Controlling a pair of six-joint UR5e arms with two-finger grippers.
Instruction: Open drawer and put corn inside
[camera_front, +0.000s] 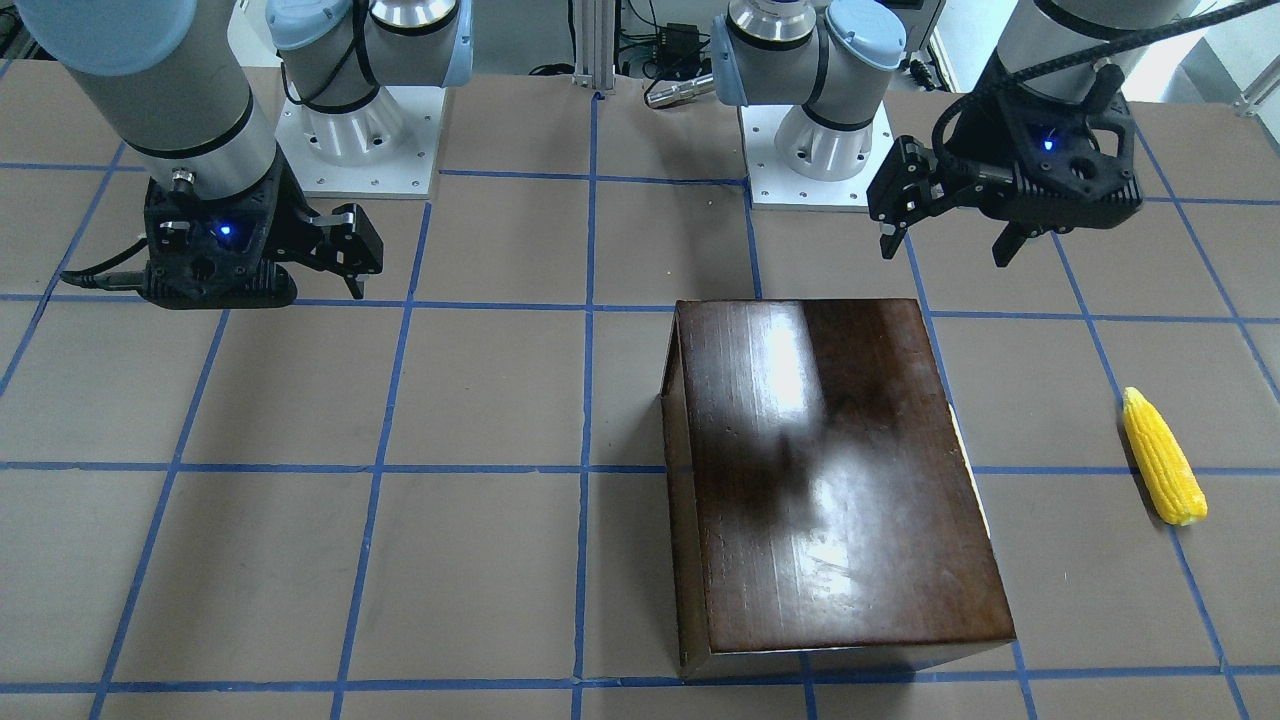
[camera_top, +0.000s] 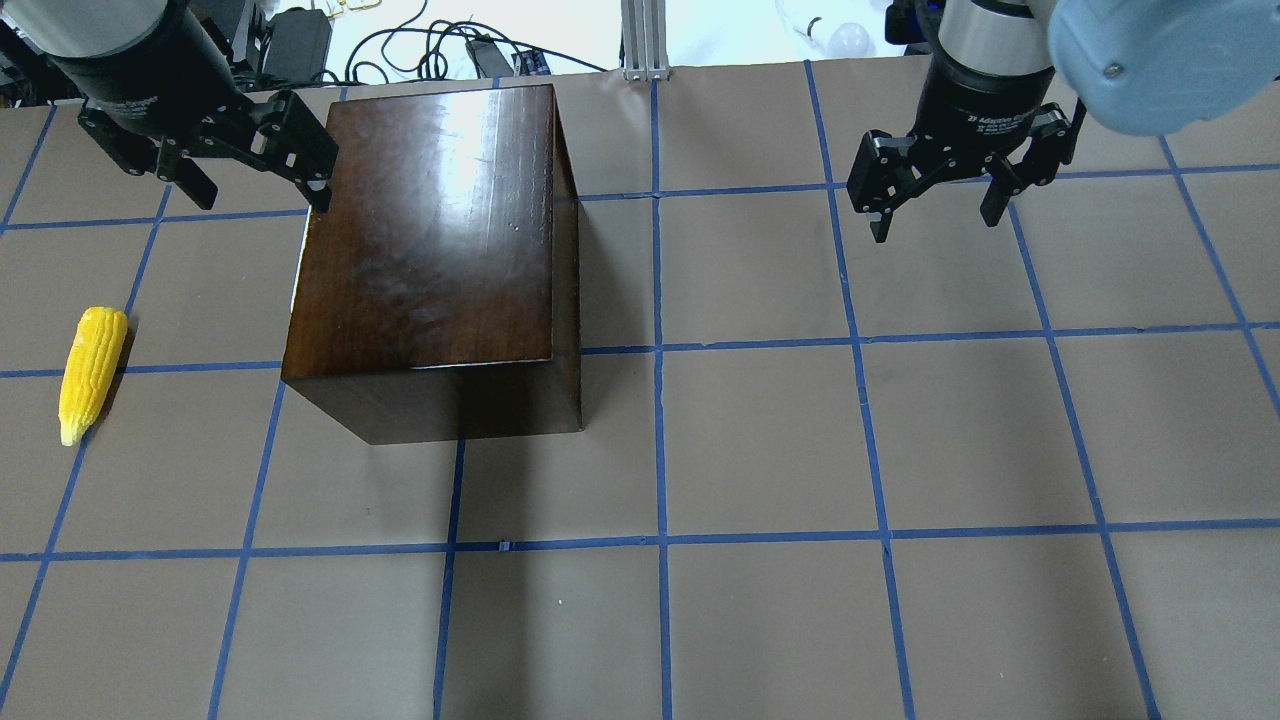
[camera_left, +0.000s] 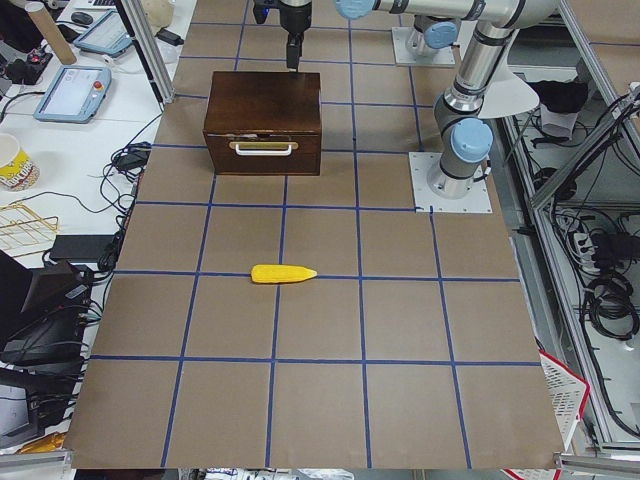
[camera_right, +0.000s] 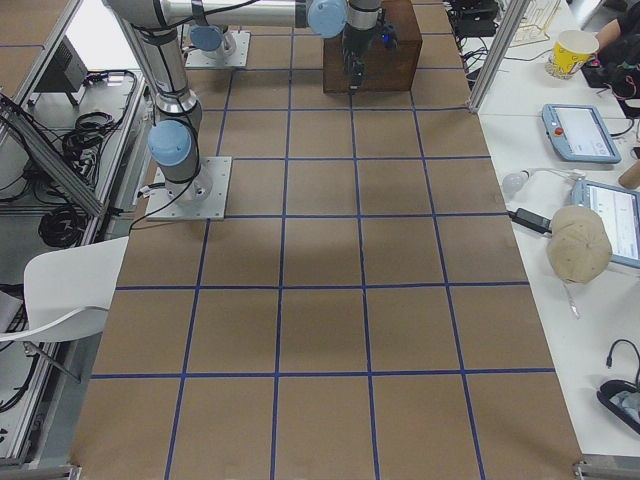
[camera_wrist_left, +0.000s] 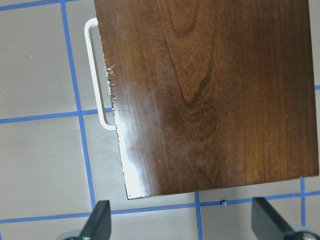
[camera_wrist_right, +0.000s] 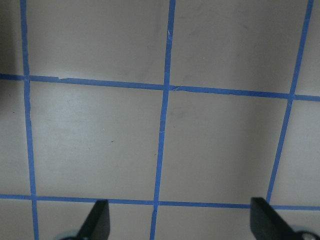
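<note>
Left end effector (camera_top: 262, 190) spread, empty, above the box (camera_top: 430, 230) at its drawer-side edge. Right end effector (camera_top: 937, 220) spread, empty, over bare bench (camera_top: 800, 450). Drawer (camera_left: 263, 155) shut. Corn (camera_top: 90, 372) lies on bench beyond the drawer front, apart. Judged: no step done; opening, pick and placing all remain.

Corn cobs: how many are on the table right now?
1. The corn lies on the table at the robot's left, apart from the box. The drawer's inside is hidden.
</note>
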